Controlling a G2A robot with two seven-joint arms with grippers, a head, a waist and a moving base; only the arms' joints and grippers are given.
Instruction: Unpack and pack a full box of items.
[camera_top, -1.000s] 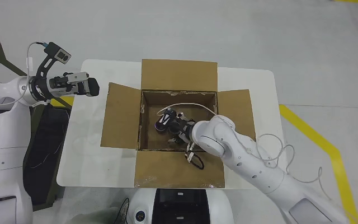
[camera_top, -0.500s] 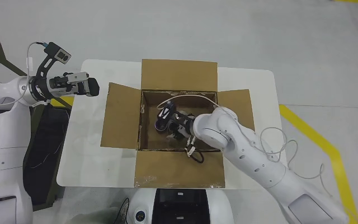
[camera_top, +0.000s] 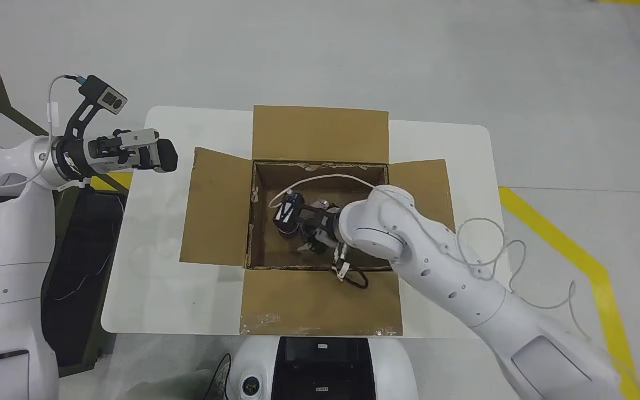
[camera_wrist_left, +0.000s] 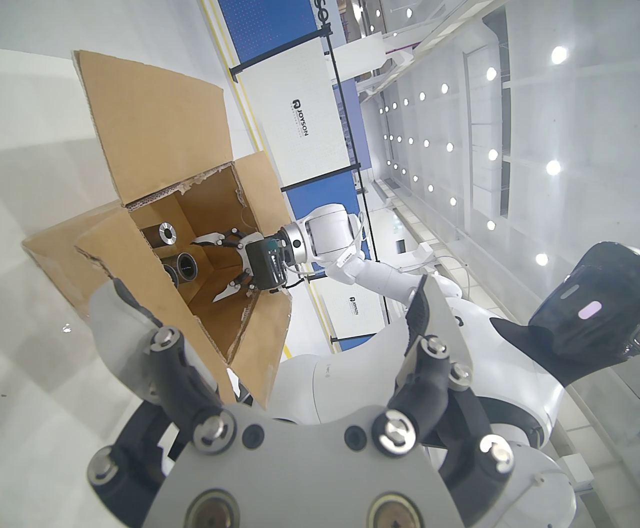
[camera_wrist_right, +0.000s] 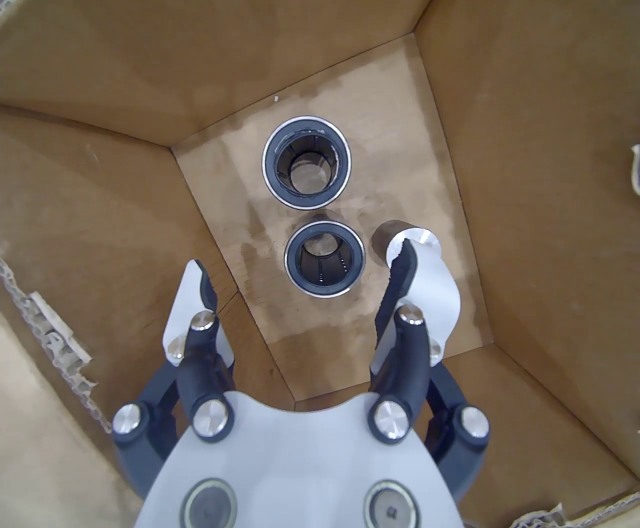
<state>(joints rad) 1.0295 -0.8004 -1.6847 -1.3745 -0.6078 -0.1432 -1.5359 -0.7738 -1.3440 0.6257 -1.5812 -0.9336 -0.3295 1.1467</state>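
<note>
We see the cardboard box (camera_top: 320, 130) standing open on the bench (camera_top: 150, 280), its four flaps folded outward. On its floor two hollow, dark-rimmed tubes stand upright, the larger tube (camera_wrist_right: 306, 162) just beside the smaller tube (camera_wrist_right: 325, 258). A metal cylinder (camera_wrist_right: 385, 240) stands next to the smaller one, partly hidden by a finger. Our right tool (camera_wrist_right: 302, 265) hangs inside the box above the smaller tube, spread and empty. Our left tool (camera_wrist_left: 270, 295) is also spread and empty, by the bench's left edge, well apart from the box.
</note>
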